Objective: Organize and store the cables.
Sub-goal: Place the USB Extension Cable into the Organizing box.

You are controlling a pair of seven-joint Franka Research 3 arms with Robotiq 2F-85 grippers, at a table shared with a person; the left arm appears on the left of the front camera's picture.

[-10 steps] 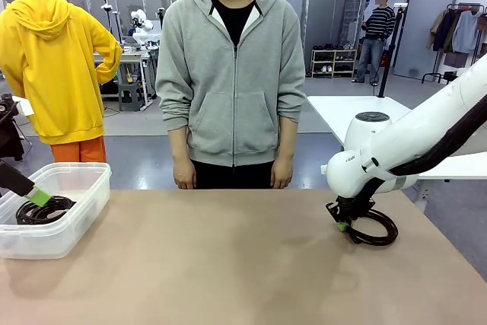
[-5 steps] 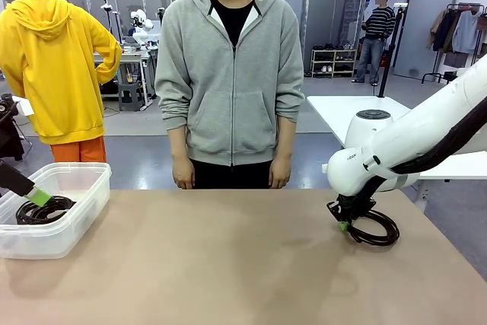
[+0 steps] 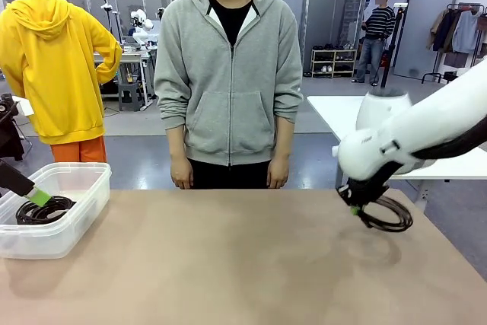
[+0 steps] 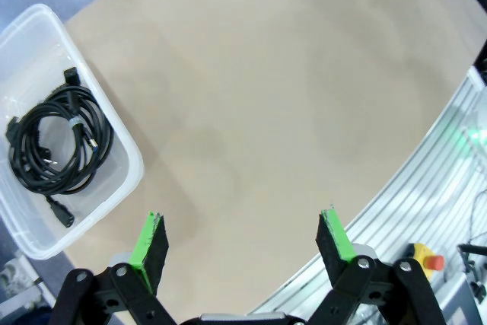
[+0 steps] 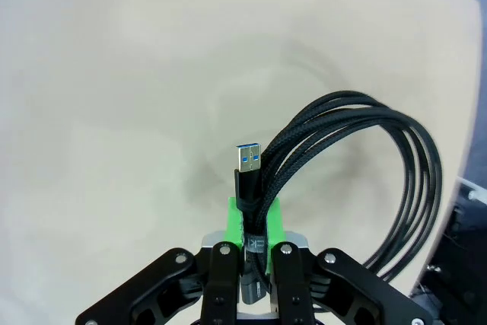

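A black braided cable coil (image 3: 389,216) hangs just above the table's right side, with my right gripper (image 3: 356,208) shut on it. In the right wrist view the green pads (image 5: 236,222) clamp the cable (image 5: 358,142) beside its blue USB plug (image 5: 247,159), and the loop droops to the right. Another black cable coil (image 3: 46,209) lies in the clear plastic bin (image 3: 76,222) at the left. My left gripper (image 3: 38,198) hovers beside that bin. Seen from the left wrist, the left gripper (image 4: 242,241) stands open, with the coil (image 4: 55,138) and bin (image 4: 128,154) off to the left.
A person in a grey hoodie (image 3: 228,89) stands at the far edge, hands down by the sides. The tan table (image 3: 228,264) stretches bare between bin and right arm. A metal frame with a red button (image 4: 432,262) borders the table in the left wrist view.
My right arm has risen and shifted right, lifting the cable coil off the table. The left arm and the bin's coil have not moved.
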